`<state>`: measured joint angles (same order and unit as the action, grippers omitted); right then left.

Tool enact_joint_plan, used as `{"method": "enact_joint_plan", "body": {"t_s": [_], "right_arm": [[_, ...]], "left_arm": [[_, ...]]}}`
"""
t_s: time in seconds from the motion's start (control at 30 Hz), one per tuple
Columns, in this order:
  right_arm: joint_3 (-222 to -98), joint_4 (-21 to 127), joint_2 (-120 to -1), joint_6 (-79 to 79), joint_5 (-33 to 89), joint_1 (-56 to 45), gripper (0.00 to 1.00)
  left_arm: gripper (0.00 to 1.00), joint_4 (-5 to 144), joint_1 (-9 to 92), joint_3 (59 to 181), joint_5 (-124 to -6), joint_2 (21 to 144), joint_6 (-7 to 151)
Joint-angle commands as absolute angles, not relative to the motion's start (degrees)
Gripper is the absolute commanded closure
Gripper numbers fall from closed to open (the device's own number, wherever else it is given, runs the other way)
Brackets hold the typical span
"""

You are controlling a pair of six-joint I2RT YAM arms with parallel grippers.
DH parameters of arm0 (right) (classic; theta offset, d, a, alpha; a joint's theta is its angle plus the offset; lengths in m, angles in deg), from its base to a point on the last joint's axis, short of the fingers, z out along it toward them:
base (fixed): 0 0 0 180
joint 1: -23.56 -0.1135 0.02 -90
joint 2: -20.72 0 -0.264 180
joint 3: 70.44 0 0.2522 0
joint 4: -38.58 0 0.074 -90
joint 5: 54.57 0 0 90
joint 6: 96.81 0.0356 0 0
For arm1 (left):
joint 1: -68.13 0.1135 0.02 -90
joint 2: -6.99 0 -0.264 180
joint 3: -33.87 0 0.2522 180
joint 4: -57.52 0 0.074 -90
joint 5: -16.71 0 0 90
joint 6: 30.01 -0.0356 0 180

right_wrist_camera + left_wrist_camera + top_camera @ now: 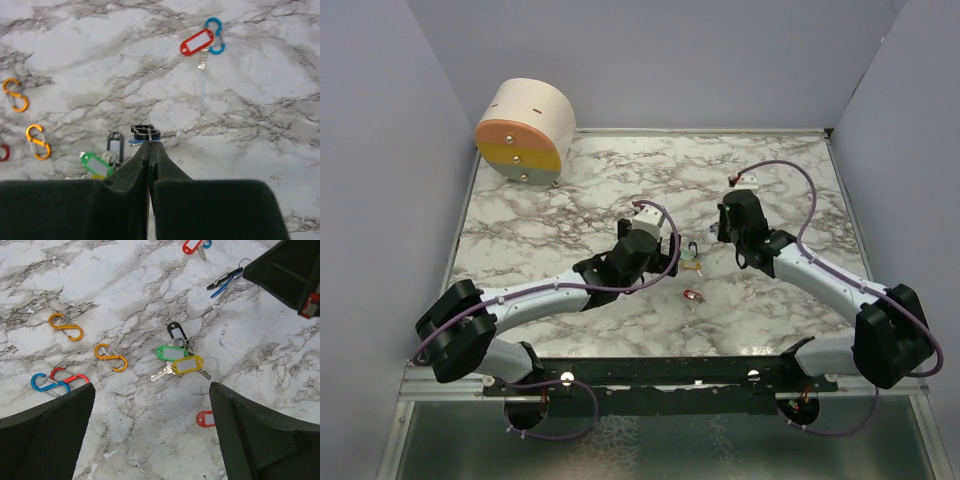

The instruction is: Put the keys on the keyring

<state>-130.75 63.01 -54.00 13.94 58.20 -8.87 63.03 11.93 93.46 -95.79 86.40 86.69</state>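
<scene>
A bunch of keys lies on the marble with a green tag (171, 352), a yellow tag (188, 364) and a black tag (176, 331); it also shows from above (692, 264). A loose red tag (205, 418) lies near my left gripper's right finger. My left gripper (152, 388) hovers open just short of the bunch, with nothing between its fingers. My right gripper (150, 145) is shut on the thin keyring (150, 134), which carries a black clip and a blue tag. Another red-tagged key (199, 43) lies hooked to a blue carabiner (216, 36).
Two orange carabiners (66, 326) (111, 357), a red one (70, 378) and a blue one (49, 384) lie left of the bunch. A round cream drum (525, 130) with an orange and yellow face stands at the back left. Grey walls enclose the table.
</scene>
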Motion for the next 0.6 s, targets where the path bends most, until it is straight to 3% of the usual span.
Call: {"method": "enact_joint_plan", "body": {"t_s": [0.0, 0.57], "right_arm": [[-133.9, 61.8, -57.7, 13.2, 56.2, -2.9, 0.99], [-136.6, 60.6, -67.6, 12.4, 49.1, 7.9, 0.99]], "left_arm": [[0.01, 61.7, 12.3, 92.1, -97.8, 83.6, 87.2], [0.01, 60.8, 13.1, 92.0, -97.1, 85.4, 87.3]]}}
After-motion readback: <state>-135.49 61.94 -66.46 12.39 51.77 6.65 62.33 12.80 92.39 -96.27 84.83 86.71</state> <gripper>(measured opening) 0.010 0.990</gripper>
